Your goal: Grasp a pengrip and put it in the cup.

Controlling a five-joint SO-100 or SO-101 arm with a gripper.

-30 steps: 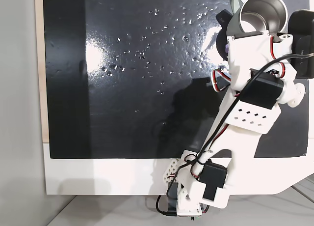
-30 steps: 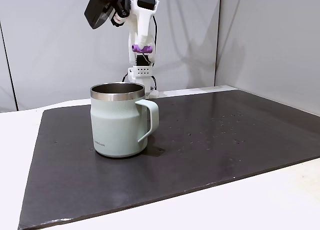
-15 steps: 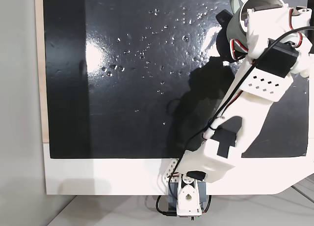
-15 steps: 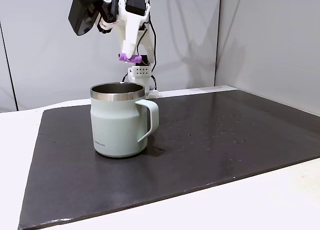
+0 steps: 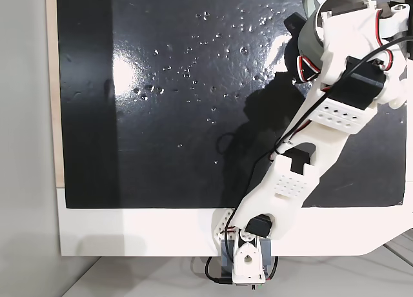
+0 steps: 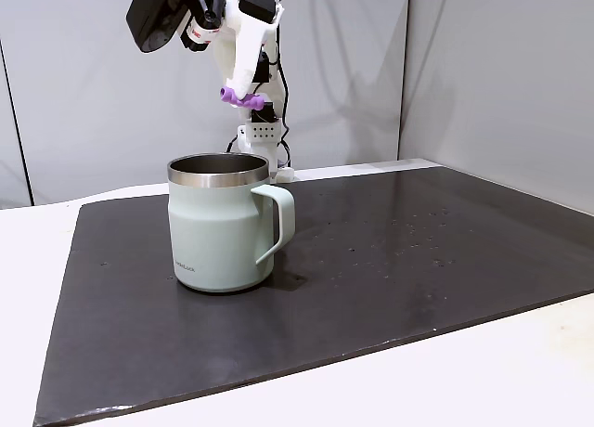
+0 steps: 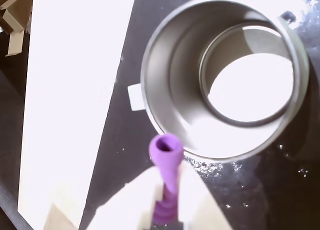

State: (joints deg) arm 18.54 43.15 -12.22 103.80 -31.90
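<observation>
Purple rubber is what you see pinched in the claw: the pengrip stands in the lower middle of the wrist view, its hollow end pointing up the frame toward the cup, its ribbed lower part squeezed between the two white fingers. The gripper sits at the bottom edge of that picture, closed on the tube.

In the wrist view the cup takes the upper right, and you look straight down into its shiny steel interior, which has a bright glare on the bottom. The pengrip's open tip lies just beside the near rim, at the lower left of the mug's mouth (whether it overlaps the rim or stops short, you cannot tell from this angle). A small pale tab juts from the cup's left side in that view.

In the fixed view from the side, the pengrip hangs in the upper left of the frame, held by the gripper, above the cup and clear of its rim. The pale grey-green mug stands upright on the dark mat, left of centre, its loop handle turned to the right of the frame.

In the fixed view from above, the white arm reaches diagonally from the bottom centre to the upper right corner, where it covers much of the cup. The glossy black mat there carries scattered droplets and a bright reflection at its left.
</observation>
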